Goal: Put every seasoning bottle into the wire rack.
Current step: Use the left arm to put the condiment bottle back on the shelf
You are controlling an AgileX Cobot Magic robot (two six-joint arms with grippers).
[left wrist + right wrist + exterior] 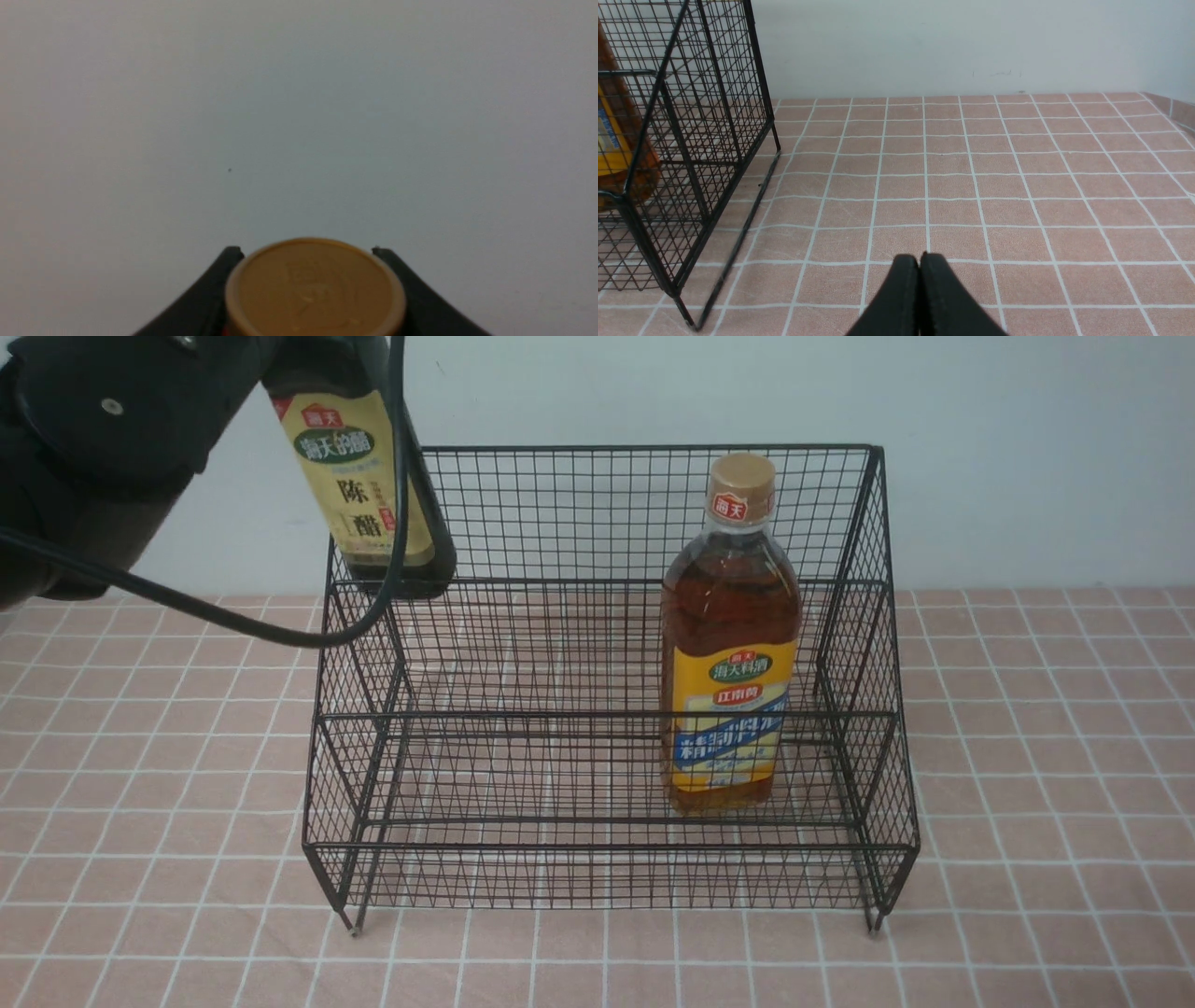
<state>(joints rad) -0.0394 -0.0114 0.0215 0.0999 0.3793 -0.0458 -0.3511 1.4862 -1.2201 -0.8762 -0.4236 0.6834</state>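
**One bottle racked, one in the air**

The left end effector [307,252] is clamped around the neck of the dark bottle [373,495] – its gold cap [315,289] sits between the two fingers – holding it, slightly tilted, above the wire rack's [597,523] left rear corner. The amber bottle [730,644] stands upright on the lower tier (right side). The right end effector [920,261] hangs low over the tabletop [1046,756] beside the rack, fingers pressed together and holding nothing.

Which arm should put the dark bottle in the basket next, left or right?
Left. The left gripper holds the dark bottle in the air by the left edge of the wire rack. The right gripper is shut and empty, over the tablecloth outside the rack's right side.
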